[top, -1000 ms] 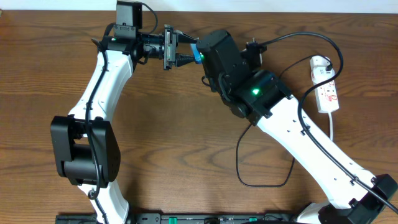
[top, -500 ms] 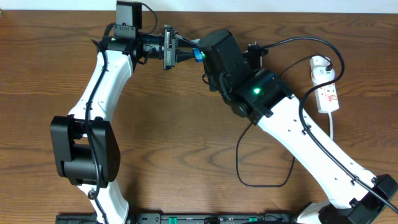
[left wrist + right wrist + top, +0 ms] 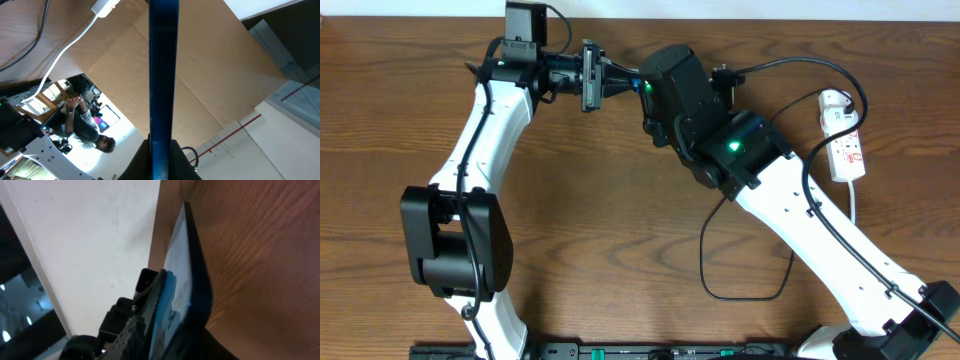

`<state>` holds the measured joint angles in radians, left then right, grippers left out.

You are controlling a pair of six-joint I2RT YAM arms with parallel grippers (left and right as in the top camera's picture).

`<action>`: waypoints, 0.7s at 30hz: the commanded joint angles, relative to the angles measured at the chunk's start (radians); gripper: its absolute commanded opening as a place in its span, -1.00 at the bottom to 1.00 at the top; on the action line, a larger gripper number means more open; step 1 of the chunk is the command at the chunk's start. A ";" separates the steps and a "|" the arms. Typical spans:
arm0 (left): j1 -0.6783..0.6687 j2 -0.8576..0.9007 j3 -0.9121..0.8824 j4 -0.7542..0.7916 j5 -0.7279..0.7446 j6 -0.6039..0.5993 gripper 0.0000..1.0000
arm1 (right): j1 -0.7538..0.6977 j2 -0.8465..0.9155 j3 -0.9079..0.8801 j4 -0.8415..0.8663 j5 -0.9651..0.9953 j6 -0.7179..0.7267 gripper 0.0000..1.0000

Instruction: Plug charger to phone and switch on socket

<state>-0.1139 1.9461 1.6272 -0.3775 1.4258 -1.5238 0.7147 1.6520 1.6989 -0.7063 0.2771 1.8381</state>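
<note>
The phone (image 3: 640, 85) is held edge-on above the table's far side, between both grippers. In the left wrist view it is a dark blue strip (image 3: 162, 75), and my left gripper (image 3: 161, 152) is shut on its near end. From the right wrist I see its light-blue screen (image 3: 177, 285) slanting away. My right gripper (image 3: 175, 332) has a ridged finger (image 3: 140, 327) by the screen and a dark one behind; contact is unclear. The charger's black cable (image 3: 704, 262) loops on the table under the right arm, its tip hidden. The socket (image 3: 848, 152) lies far right.
A white adapter (image 3: 835, 100) sits at the socket's far end, and a white cord (image 3: 854, 205) runs from the socket toward me. A black cable (image 3: 800, 60) arcs over the right wrist. A pale wall (image 3: 90, 240) borders the table's far edge.
The left gripper's fingers have closed onto the phone. The right wrist has shifted slightly left, so less of the phone's blue shows from overhead.
</note>
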 commanded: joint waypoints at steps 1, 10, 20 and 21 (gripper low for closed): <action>-0.001 -0.014 0.007 0.010 0.021 -0.003 -0.85 | 0.003 -0.031 0.015 -0.001 0.045 -0.093 -0.37; -0.001 -0.014 0.007 0.111 -0.031 0.053 -0.86 | -0.079 -0.052 0.015 -0.073 0.076 -0.266 0.82; 0.001 -0.014 0.007 0.110 -0.240 0.389 -0.85 | -0.272 -0.165 0.015 -0.260 -0.056 -0.787 0.98; 0.001 -0.014 0.007 0.110 -0.257 0.432 -0.86 | -0.287 -0.171 0.015 -0.291 -0.061 -0.846 0.98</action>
<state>-0.1139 1.9461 1.6268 -0.2764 1.2533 -1.3010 0.4698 1.5173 1.6993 -0.9497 0.2707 1.2686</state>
